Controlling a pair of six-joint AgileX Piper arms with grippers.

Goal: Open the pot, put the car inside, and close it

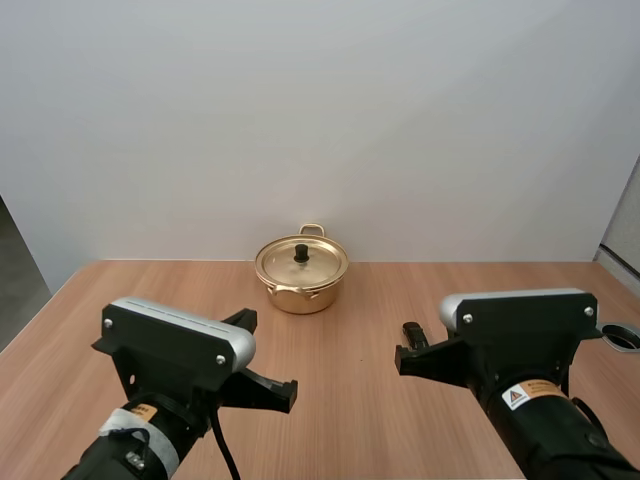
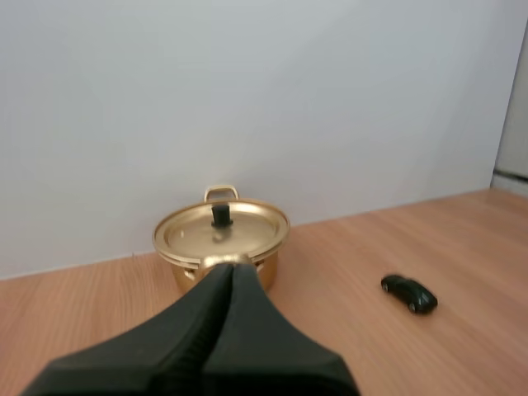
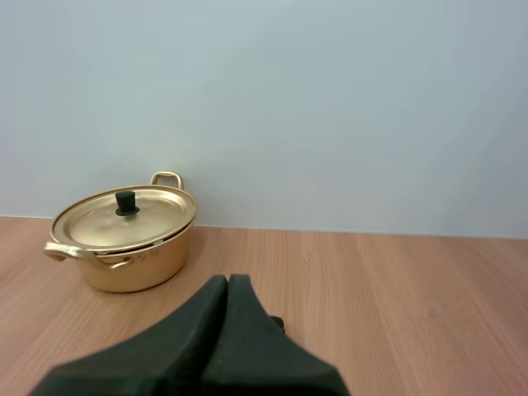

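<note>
A gold pot (image 1: 300, 280) with two handles stands at the back middle of the wooden table. Its lid (image 1: 301, 262), with a black knob, is on. A small dark toy car (image 2: 409, 294) lies on the table to the right of the pot and nearer to me. In the right wrist view the car (image 3: 276, 323) peeks out just behind my fingertips. My left gripper (image 1: 288, 392) is shut on nothing, well short of the pot, as is my right gripper (image 1: 401, 358), whose tip is well above the car. Both grippers (image 2: 227, 268) (image 3: 228, 280) show as closed dark wedges.
A white wall rises right behind the pot. A small round fitting (image 1: 622, 337) sits at the table's right edge. Bare wooden tabletop (image 1: 340, 340) lies between the grippers and the pot.
</note>
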